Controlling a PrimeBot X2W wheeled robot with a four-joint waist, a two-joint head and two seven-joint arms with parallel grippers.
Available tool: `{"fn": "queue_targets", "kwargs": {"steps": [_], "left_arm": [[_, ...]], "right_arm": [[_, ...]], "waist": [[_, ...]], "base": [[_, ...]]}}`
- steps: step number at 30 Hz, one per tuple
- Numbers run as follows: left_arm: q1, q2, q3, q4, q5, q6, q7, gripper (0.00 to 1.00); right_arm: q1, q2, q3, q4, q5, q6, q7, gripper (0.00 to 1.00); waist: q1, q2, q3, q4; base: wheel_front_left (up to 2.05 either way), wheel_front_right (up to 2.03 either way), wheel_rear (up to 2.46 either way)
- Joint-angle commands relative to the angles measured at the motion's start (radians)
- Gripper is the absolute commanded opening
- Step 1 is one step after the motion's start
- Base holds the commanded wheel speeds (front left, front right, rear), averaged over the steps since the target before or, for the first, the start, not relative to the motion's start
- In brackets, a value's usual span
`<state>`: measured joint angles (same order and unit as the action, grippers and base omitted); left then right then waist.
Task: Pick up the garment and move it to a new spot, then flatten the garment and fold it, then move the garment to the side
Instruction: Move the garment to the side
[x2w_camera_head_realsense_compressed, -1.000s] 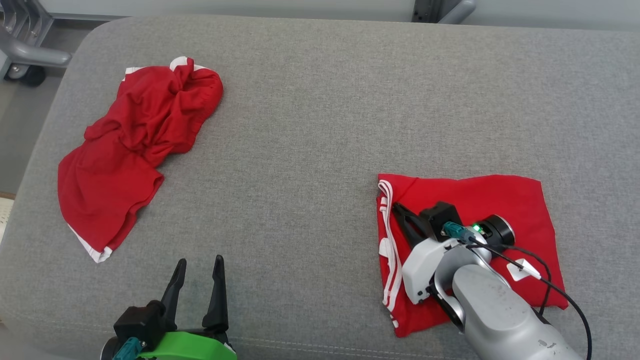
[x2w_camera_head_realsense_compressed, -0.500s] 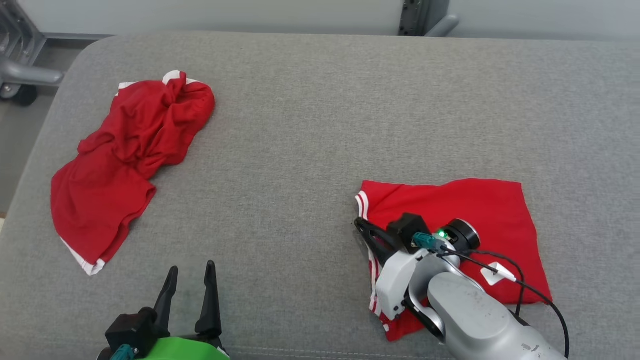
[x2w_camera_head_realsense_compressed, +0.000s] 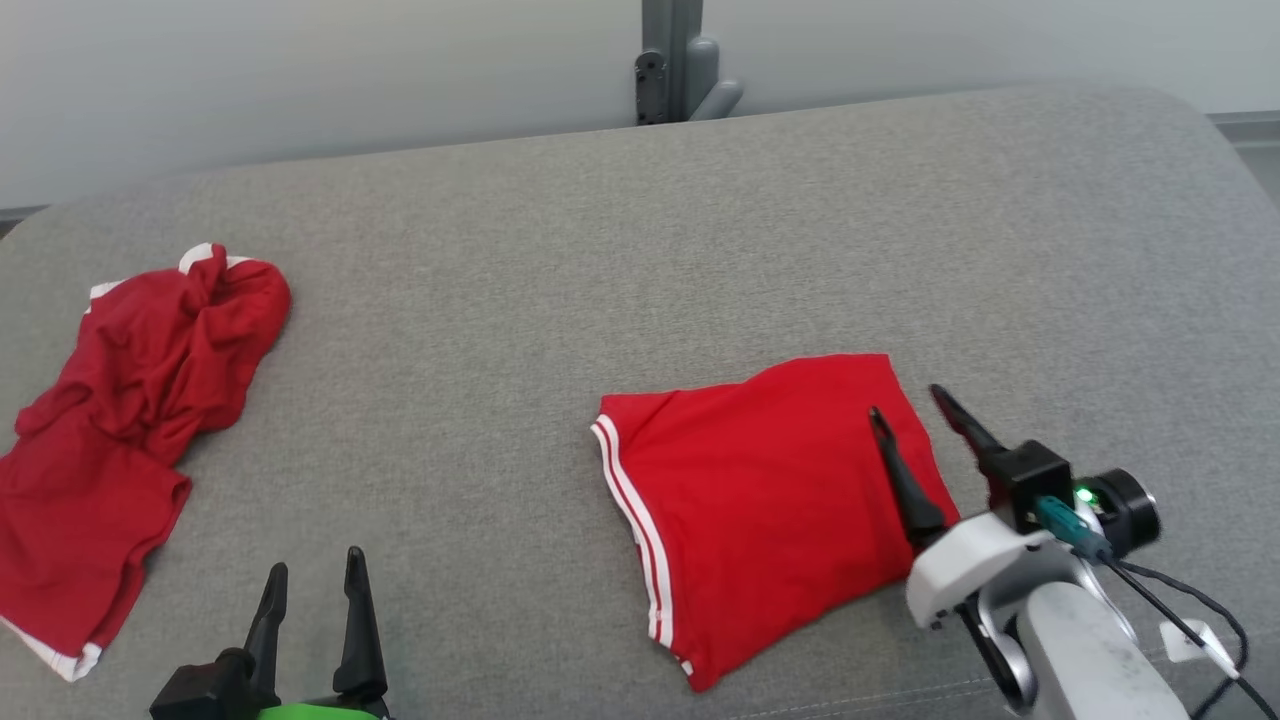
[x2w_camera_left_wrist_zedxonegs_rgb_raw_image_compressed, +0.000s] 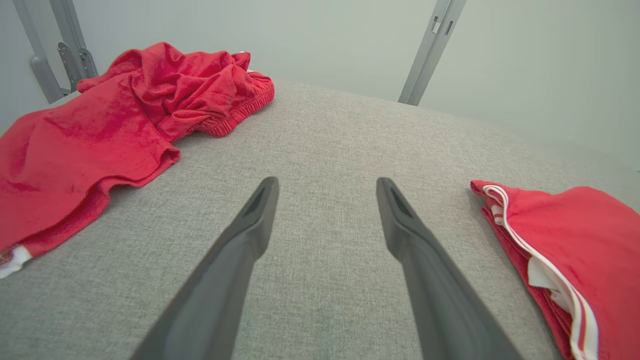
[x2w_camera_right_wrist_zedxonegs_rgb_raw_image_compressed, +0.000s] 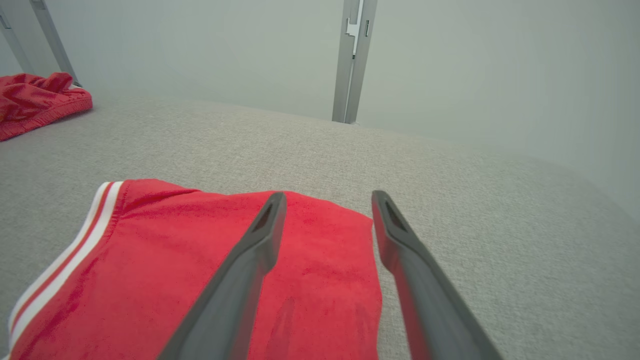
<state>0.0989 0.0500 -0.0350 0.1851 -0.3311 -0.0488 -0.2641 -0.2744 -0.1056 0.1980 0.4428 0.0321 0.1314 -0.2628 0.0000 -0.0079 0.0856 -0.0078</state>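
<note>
Right gripper (x2w_camera_head_realsense_compressed: 908, 405) is held spread open with nothing pinched, right over the right edge of the folded red garment (x2w_camera_head_realsense_compressed: 760, 500), which is laid flat on the grey cushion (x2w_camera_head_realsense_compressed: 600, 250). Left gripper (x2w_camera_head_realsense_compressed: 315, 562) is parked open well left of it, and a crumpled red garment (x2w_camera_head_realsense_compressed: 130, 400) is dumped further left.

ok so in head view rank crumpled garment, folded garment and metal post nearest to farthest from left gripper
1. crumpled garment, left of the left gripper
2. folded garment, to its right
3. metal post, at the very back
</note>
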Motion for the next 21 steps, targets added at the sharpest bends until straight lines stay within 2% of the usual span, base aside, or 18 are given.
{"fn": "queue_targets", "kwargs": {"steps": [1,6,11,21], "left_arm": [[0.014,0.001,0.009,-0.001,0.011,-0.006,0.0,1.0],[0.028,0.002,0.031,0.005,0.036,-0.014,0.0,1.0],[0.038,0.002,0.033,0.024,0.051,-0.022,0.0,1.0],[0.073,0.001,0.021,0.027,0.041,-0.01,0.0,1.0]], "right_arm": [[0.035,-0.008,-0.035,-0.025,-0.019,-0.001,-0.003,1.0],[0.144,-0.033,-0.171,-0.098,-0.038,-0.001,-0.002,1.0],[0.216,-0.041,-0.244,-0.133,-0.017,-0.001,-0.003,1.0],[0.276,-0.021,-0.266,-0.132,0.001,-0.001,-0.003,1.0]], "waist": [[0.0,0.0079,-0.043,-0.06],[0.0,0.0079,-0.062,-0.084],[0.0,0.0079,-0.076,-0.081],[0.0,0.0079,-0.106,-0.031]], "base": [[0.0,0.0,0.0],[0.0,0.0,0.0],[0.0,0.0,0.0],[0.0,0.0,0.0]]}}
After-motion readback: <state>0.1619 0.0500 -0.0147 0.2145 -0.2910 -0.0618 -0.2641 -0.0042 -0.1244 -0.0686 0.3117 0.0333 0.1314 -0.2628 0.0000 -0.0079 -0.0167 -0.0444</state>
